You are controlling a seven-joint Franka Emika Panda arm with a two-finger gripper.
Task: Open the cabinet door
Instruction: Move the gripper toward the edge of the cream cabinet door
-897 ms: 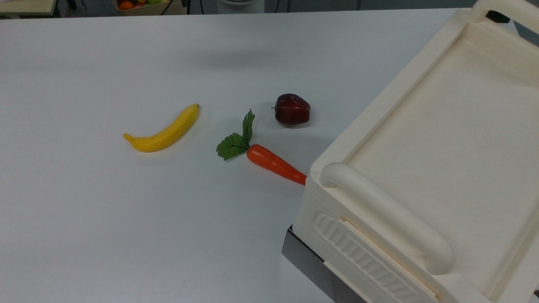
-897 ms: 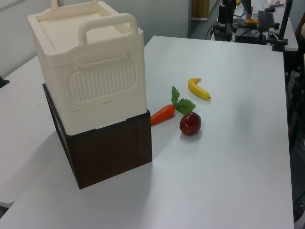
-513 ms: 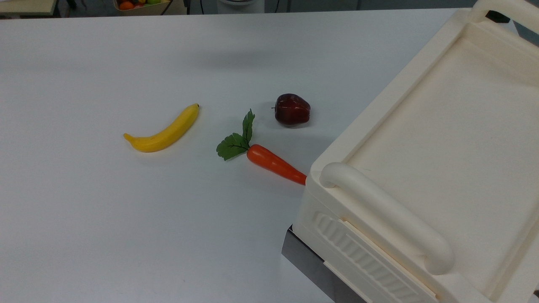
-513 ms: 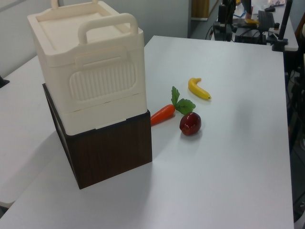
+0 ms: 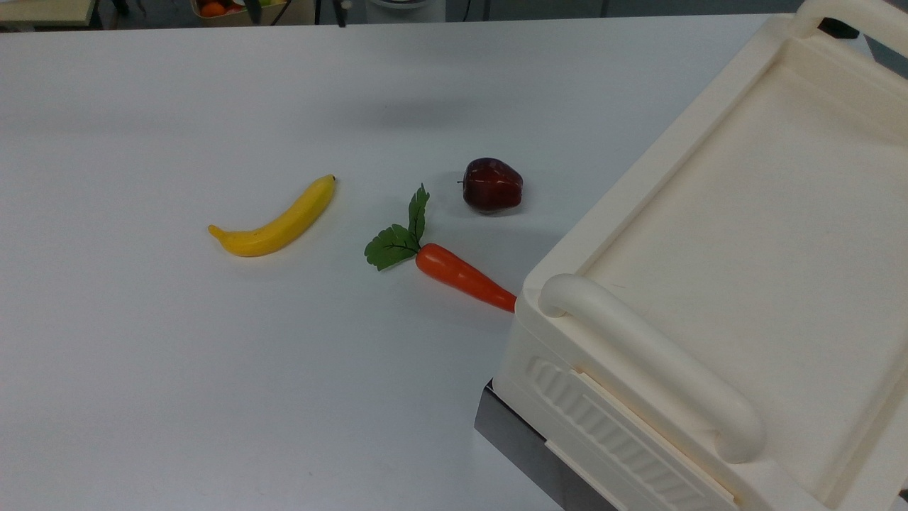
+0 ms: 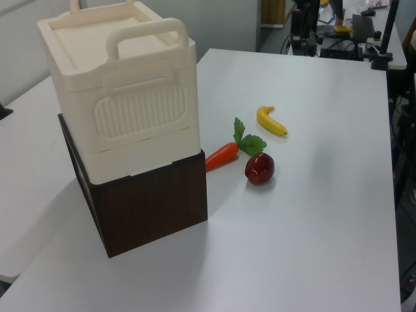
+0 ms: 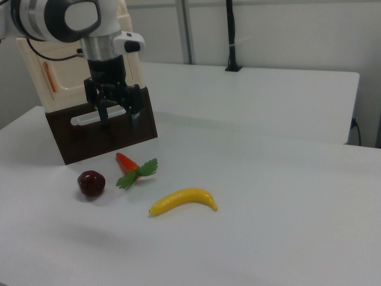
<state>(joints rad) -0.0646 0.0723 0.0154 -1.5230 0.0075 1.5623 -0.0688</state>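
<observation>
On the tabletop (image 7: 268, 196), right view: a banana (image 7: 183, 201) lies nearest, then an apple (image 7: 90, 183) and a carrot (image 7: 132, 167). Beyond, the gripper (image 7: 116, 116) hangs before the cabinet (image 7: 53, 71), jaws apart, holding nothing. The door (image 7: 50, 76) with its copper handle faces the right view's left.

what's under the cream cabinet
The cabinet sits on a dark brown wood-grain base, which rests on the white table. The carrot's tip runs beneath the cabinet's edge in the top view.
</observation>
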